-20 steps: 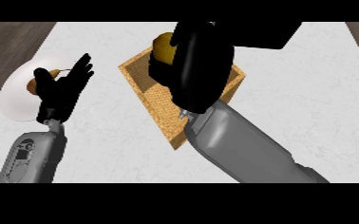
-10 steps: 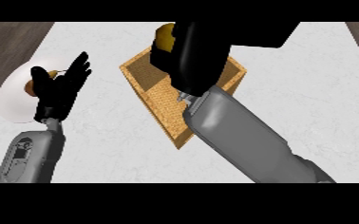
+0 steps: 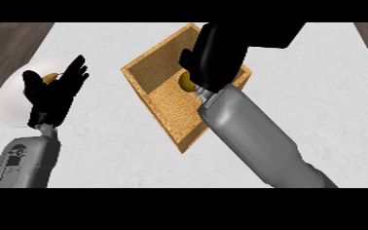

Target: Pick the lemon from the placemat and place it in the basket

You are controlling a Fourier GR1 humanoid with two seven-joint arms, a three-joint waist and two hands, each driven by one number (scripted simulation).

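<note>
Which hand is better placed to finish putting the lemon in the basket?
Right: the right hand is over the basket with the lemon just beneath it, while the left hand rests open off to the side.

Right hand (image 3: 219, 53) over the woven basket (image 3: 156, 63), with the lemon (image 3: 185, 81) peeking out beside it.
The tan basket sits cornerwise in the middle of the pale worktop (image 3: 108, 141). The black right hand covers its far right side, and the grey forearm (image 3: 251, 136) crosses its near right corner. Only a small yellow part of the lemon shows, inside the basket at the hand's left edge near the wrist; whether the hand holds it cannot be told. At the left the left hand (image 3: 52, 97) rests open, fingers (image 3: 78, 68) up, in front of a white plate (image 3: 13, 102) that carries a small orange-yellow thing (image 3: 49, 78), half hidden. A dark wooden strip (image 3: 22, 39) borders the worktop's far left corner.
</note>
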